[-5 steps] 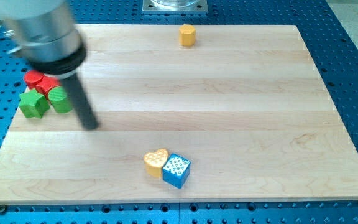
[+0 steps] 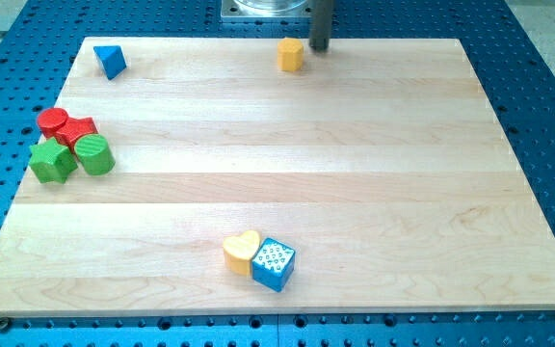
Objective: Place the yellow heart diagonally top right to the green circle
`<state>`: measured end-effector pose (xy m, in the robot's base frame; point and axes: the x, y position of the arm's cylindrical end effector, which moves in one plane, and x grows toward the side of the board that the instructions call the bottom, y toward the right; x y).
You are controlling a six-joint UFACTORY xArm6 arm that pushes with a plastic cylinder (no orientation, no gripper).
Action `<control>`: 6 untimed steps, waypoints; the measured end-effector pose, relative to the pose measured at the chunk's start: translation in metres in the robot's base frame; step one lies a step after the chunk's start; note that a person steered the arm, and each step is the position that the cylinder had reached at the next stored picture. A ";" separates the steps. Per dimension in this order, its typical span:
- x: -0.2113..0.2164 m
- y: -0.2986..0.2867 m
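The yellow heart (image 2: 241, 251) lies near the view's bottom centre, touching a blue cube (image 2: 273, 264) on its right. The green circle (image 2: 94, 154) stands at the view's left, in a cluster with other blocks. My tip (image 2: 320, 48) is at the view's top centre, just right of a yellow hexagon block (image 2: 290, 54), far from the heart and the green circle.
A green star block (image 2: 53, 162) sits left of the green circle. A red circle (image 2: 54, 122) and a red star block (image 2: 77, 129) sit just above them. A blue triangle (image 2: 111, 61) lies at the view's top left. The wooden board (image 2: 355, 173) rests on a blue perforated table.
The arm has left the view's left, where the tip stood beside the green circle, and the tip is now at the top centre by the yellow hexagon. The blue triangle is uncovered. No block has moved.
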<state>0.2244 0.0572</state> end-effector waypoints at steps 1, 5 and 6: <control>0.030 -0.013; 0.071 -0.014; 0.013 -0.007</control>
